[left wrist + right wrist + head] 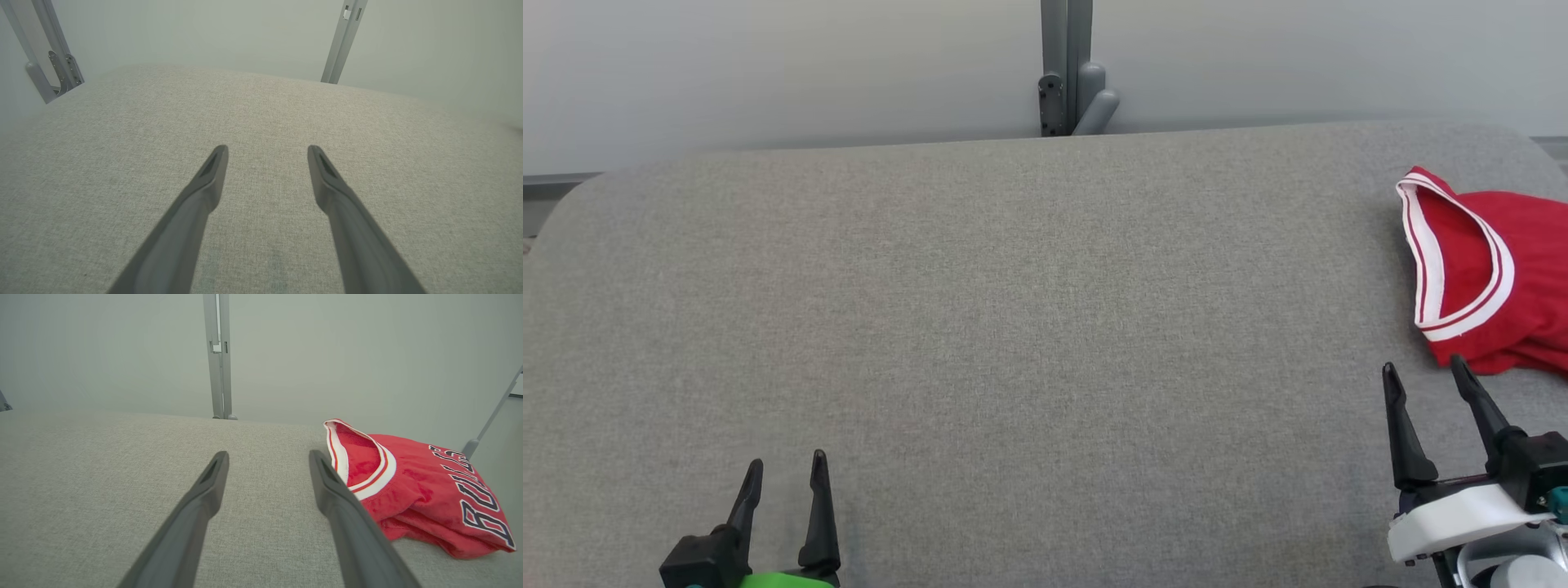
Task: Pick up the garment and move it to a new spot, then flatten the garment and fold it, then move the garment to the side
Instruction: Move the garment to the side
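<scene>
The garment (1494, 269) is a red jersey with white and red trim, lying bunched at the table's right edge; its dark lettering shows in the right wrist view (425, 490). My right gripper (1421, 371) stands open just in front of it, the right fingertip close to the jersey's near hem, nothing between the fingers. Seen from the right wrist, that gripper (267, 455) points past the jersey's left side. At the lower left, my left gripper (786, 461) is open over bare cloth, and its wrist view (267, 149) has nothing between the fingers.
A grey fabric-covered table (1013, 310) spreads across the view with rounded far corners. A grey metal post with a bracket (1068, 73) stands behind its far edge against a pale wall. Another slanted post (490, 416) stands beyond the jersey.
</scene>
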